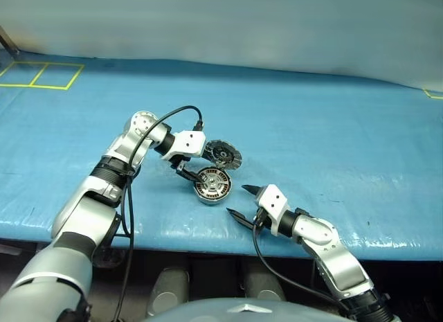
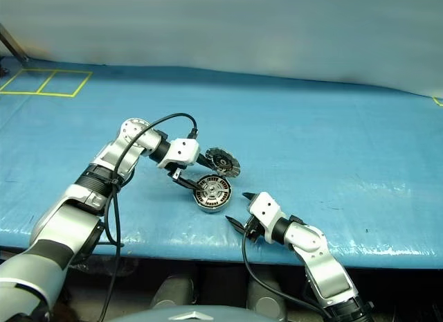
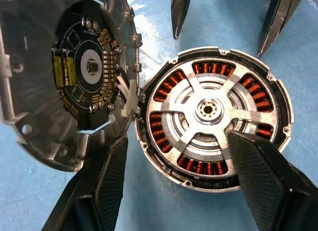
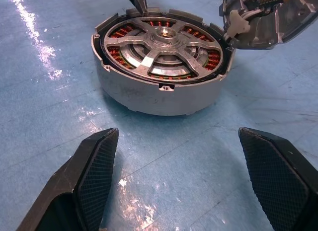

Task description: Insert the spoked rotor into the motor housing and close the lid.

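One motor housing (image 1: 212, 185) sits on one blue table (image 1: 332, 135), with one spoked rotor (image 3: 208, 112) inside it, one hinged lid (image 1: 223, 154) and two grippers, left (image 1: 185, 171) and right (image 1: 243, 201).

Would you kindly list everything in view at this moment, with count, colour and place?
motor housing: one, silver with copper-brown windings, on the blue table near its front edge.
spoked rotor: one, silver spokes, seated inside the housing.
lid: one, silver-grey with dark inner face, hinged open behind the housing, tilted up.
table: one, blue cover, yellow tape lines at the far left corner.
left gripper: one, black fingers, open, over the housing's left rim.
right gripper: one, black fingers, open, just in front of the housing, apart from it.
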### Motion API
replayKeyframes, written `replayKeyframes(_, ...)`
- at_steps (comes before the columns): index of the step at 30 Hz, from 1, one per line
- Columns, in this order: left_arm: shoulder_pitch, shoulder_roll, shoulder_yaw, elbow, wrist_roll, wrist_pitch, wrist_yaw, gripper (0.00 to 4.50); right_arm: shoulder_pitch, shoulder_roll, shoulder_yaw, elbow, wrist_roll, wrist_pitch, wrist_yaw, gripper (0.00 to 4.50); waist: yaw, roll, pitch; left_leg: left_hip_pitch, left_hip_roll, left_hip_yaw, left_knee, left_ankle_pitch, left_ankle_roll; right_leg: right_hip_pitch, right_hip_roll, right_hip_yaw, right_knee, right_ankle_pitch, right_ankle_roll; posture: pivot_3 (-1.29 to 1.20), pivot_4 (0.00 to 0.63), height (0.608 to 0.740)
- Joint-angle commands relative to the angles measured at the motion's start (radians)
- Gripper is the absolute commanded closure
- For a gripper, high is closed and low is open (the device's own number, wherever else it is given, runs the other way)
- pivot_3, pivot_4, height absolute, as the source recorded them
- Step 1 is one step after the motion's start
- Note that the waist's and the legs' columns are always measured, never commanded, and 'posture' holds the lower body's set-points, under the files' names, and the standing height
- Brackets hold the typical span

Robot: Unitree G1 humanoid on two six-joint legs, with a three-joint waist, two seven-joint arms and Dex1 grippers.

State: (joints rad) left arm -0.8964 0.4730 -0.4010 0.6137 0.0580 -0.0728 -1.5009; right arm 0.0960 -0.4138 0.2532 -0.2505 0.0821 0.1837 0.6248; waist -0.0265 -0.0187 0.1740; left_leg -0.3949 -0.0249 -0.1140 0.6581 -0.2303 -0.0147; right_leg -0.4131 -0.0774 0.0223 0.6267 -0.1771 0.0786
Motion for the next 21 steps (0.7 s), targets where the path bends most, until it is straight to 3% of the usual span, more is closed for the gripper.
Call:
replayKeyframes(1,0.026,0.012,0.079,-0.127,-0.094,0.096,-0.002,0.99,-0.003,0.009,-0.017,-0.023,0.004,-0.006,-0.017,0.42,-0.001,0.0,0.0,0.0,0.0,0.0,0.0,0.0,0.0,0.0,0.0,0.0,0.0,0.0,0.0,0.0,0.15,0.74)
replayKeyframes(9,0.242,0.155,0.128,-0.372,-0.14,0.171,0.022,0.99,-0.034,0.008,-0.08,-0.031,-0.005,0.092,-0.087,0.42,-0.01,0.001,0.0,0.001,0.001,0.0,-0.003,0.0,0.0,-0.001,0.0,0.0,0.001,-0.001,-0.002,0.0,0.15,0.74)
replayKeyframes(12,0.321,0.182,0.167,-0.438,-0.162,0.192,0.077,0.95,-0.061,0.013,-0.102,-0.023,-0.017,0.105,-0.121,1.0,-0.007,0.001,0.001,0.001,0.001,0.0,-0.002,0.0,0.0,-0.001,0.0,0.0,0.001,-0.001,-0.002,0.0,0.15,0.74)
replayKeyframes(21,0.593,0.133,0.289,-0.61,-0.27,0.181,0.27,0.95,-0.167,0.08,-0.116,0.029,-0.05,0.104,-0.207,3.98,0.0,0.002,0.001,0.001,0.001,0.0,-0.005,0.0,0.0,-0.002,0.0,0.0,0.0,-0.002,-0.003,0.0,0.15,0.74)
